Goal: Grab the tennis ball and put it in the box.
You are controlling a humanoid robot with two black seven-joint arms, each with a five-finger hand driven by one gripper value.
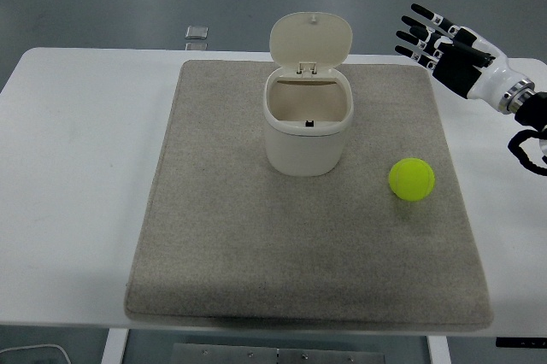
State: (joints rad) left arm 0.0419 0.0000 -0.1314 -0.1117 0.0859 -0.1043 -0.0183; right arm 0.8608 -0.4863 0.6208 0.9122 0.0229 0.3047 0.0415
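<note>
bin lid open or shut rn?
Open. The cream plastic bin's hinged lid stands upright behind the rim, and the inside is visible.

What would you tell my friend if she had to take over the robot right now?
Right hand: fingers spread, holding nothing, up above the far right corner of the mat.
Left hand: out of view.
Tennis ball: on the mat, right of the box, apart from it.
Box: mid-mat, lid flipped up, looks empty.
Done: nothing yet.
Left: reach down, grasp the ball, drop it in the box.
</note>
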